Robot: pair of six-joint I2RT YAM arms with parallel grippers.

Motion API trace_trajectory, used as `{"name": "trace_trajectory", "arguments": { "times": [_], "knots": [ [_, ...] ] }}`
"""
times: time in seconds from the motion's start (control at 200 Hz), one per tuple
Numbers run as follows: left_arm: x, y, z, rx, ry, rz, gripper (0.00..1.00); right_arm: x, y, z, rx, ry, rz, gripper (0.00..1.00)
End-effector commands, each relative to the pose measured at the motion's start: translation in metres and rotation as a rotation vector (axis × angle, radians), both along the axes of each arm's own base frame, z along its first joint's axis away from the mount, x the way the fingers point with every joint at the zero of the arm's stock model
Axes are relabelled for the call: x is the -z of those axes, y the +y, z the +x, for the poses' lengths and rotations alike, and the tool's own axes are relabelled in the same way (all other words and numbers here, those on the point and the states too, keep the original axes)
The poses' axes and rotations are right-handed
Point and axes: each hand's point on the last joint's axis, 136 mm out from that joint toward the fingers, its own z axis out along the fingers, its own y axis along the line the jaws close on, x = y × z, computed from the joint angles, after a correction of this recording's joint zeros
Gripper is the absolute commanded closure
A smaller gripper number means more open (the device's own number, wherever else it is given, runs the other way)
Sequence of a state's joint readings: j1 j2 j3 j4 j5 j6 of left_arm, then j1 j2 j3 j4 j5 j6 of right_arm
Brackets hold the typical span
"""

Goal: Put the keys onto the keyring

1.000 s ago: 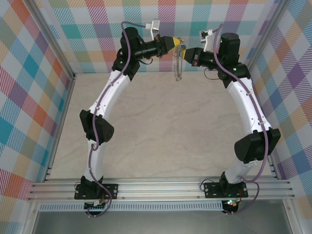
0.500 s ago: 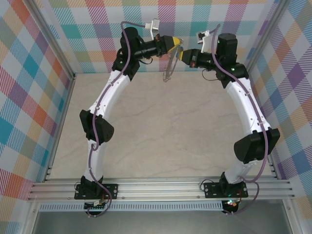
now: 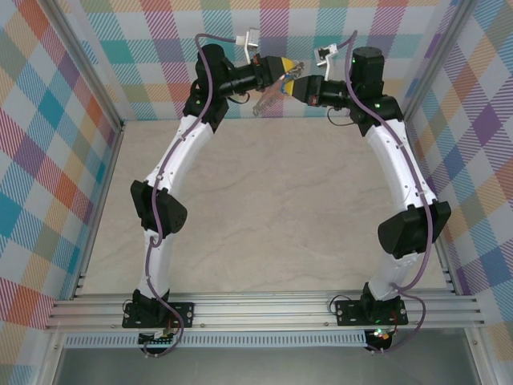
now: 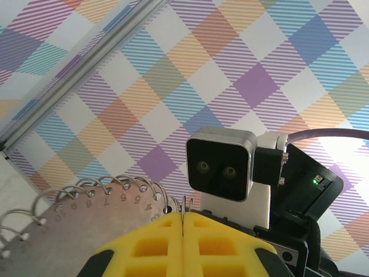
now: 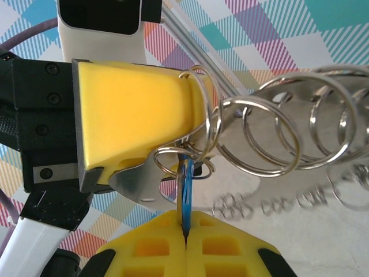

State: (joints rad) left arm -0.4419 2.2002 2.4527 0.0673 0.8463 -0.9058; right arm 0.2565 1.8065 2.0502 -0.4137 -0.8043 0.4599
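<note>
The keyring (image 3: 268,99) is a round grey metal plate (image 4: 98,216) with numbered holes and several wire rings (image 5: 259,135) along its edge. It hangs high over the far end of the table. My left gripper (image 3: 286,68) is shut on a thin metal edge of it (image 4: 183,209). My right gripper (image 3: 299,83) meets it tip to tip and is shut on the blue-headed key (image 5: 185,184). The key's upper end sits among the small rings (image 5: 173,157) under the left gripper's yellow finger (image 5: 135,112). I cannot tell whether it is threaded on one.
Checkered walls close in the back and both sides. The beige tabletop (image 3: 272,208) lies far below both grippers. An aluminium rail (image 3: 264,309) carrying the arm bases runs along the near edge. The right wrist's camera block (image 4: 222,170) faces the left gripper closely.
My right gripper has moved left with the key until it meets the left gripper's tip. The keyring, hanging straight down a second ago, has swung up and to the left.
</note>
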Motion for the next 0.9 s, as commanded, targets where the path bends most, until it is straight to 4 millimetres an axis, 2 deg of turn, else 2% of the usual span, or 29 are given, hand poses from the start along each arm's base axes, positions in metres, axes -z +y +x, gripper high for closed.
{"name": "trace_trajectory", "arguments": {
  "times": [0.0,0.205,0.25,0.325,0.485,0.58,0.76,0.895],
  "knots": [
    [-0.017,-0.004,-0.009,0.024,-0.061,-0.041,1.00,-0.006,0.015,-0.016,-0.098,0.008,0.023,1.00],
    [-0.018,-0.002,-0.007,0.020,-0.056,-0.054,1.00,0.000,0.014,-0.011,-0.073,0.025,0.008,1.00],
    [-0.019,-0.001,-0.007,0.019,-0.058,-0.058,1.00,0.001,0.012,-0.011,-0.066,0.030,0.003,0.93],
    [-0.020,-0.001,-0.005,0.017,-0.058,-0.066,1.00,0.004,0.011,-0.012,-0.060,0.037,-0.006,0.88],
    [-0.023,0.002,-0.003,0.015,-0.058,-0.088,1.00,0.008,0.000,-0.018,-0.036,0.058,-0.008,0.63],
    [-0.024,0.003,-0.003,0.015,-0.062,-0.092,1.00,0.011,-0.010,-0.027,-0.023,0.085,0.001,0.53],
    [-0.025,0.003,-0.004,0.022,-0.067,-0.094,1.00,0.015,-0.035,-0.047,0.021,0.119,0.021,0.45],
    [-0.026,0.003,-0.006,0.030,-0.069,-0.093,1.00,0.005,-0.053,-0.048,0.085,0.110,0.058,0.44]
  ]
}}
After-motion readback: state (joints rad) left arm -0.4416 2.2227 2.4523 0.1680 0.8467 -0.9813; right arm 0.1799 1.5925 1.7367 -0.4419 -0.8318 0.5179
